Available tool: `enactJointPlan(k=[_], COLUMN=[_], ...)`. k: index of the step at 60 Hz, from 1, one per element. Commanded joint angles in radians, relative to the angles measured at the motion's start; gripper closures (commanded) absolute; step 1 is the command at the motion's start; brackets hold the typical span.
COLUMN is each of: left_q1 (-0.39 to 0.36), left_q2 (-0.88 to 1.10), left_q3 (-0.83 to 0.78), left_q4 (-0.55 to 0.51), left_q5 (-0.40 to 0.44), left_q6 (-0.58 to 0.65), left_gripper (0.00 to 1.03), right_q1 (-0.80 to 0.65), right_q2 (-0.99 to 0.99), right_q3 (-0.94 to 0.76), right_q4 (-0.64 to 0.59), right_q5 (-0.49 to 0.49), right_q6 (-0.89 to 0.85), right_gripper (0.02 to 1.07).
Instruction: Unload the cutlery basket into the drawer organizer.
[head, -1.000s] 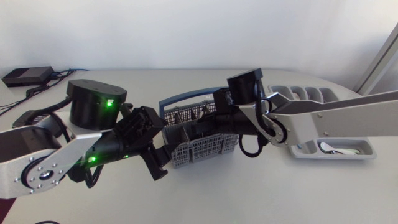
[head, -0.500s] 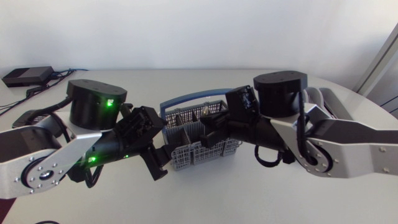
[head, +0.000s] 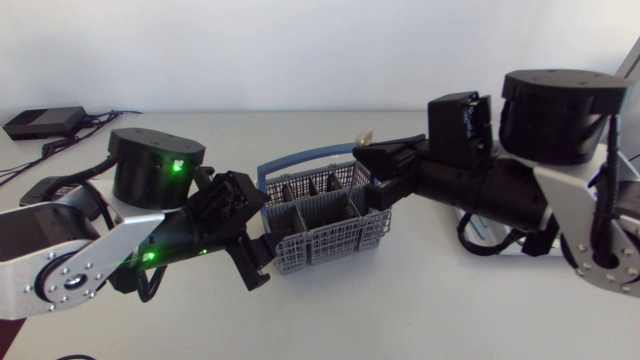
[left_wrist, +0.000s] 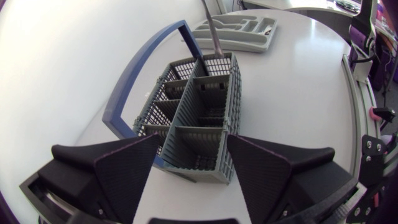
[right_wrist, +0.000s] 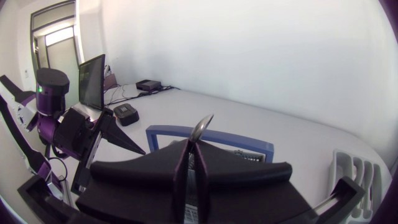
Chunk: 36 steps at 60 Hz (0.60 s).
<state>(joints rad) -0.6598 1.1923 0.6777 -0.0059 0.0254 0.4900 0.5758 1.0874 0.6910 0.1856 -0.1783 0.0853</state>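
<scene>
The piece of cutlery (right_wrist: 202, 127) stands approx. upright, leaning a little. Its long axis runs straight up out of the right claw (right_wrist: 189, 146), which is clamped on it – both fingers pressed to the thin metal from two sides. From above, its pale upper tip pokes out over the claw, above the far right corner of the basket (head: 325, 222). In the left wrist view a grey shaft rises from the basket's far end and is cut off at the top. Whether its lower end sits inside a compartment or just clear of it I can't tell, nor which kind of cutlery it is.

The basket – grey mesh w/ a blue handle (head: 300, 160) lying over to its far side – sits near the middle of the table (head: 400, 315). Its long axis runs from the left claw (left_wrist: 193, 171) toward the organizer (left_wrist: 239, 28). The left claw's fingers (left_wrist: 118, 168) stand wide apart w/ the basket's near end between them; contact isn't clear.

The table is pale and smooth w/ a rounded edge. The organizer lies toward the right end, and from above the right arm (head: 540, 190) hides nearly all of it. A black box (head: 42, 121) w/ cables sits at the far left corner. The insides of the basket's far compartments are hard to make out.
</scene>
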Motion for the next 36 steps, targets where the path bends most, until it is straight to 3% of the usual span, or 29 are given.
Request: enactJointPlan(k=[1,14,20,36], left_q1=[-0.006,0.006,0.011,0.008], left_q2=[0.018,0.009,0.006,0.000], left_q3=[-0.004,-0.010,-0.010,-0.015], left_q4=[0.007,0.001,-0.003,-0.008], left_q5=[0.001,0.001,0.002,0.001], left_q6=[-0.018,-0.019,-0.019,-0.022], left_gripper=[0.27,0.27,0.27,0.27], right_q1=[-0.062,-0.341,-0.513,-0.821], right_q2=[-0.034,-0.053,-0.064,-0.026], right_q3=[0.054,0.054,0.045,0.036], right_q4=[-0.052,-0.175,-0.235,-0.387], right_q5=[-0.044,-0.262,-0.380,-0.570], right_q6=[0.041,0.010,-0.071,-0.361], right_gripper=[1.01,1.01,1.01,1.01])
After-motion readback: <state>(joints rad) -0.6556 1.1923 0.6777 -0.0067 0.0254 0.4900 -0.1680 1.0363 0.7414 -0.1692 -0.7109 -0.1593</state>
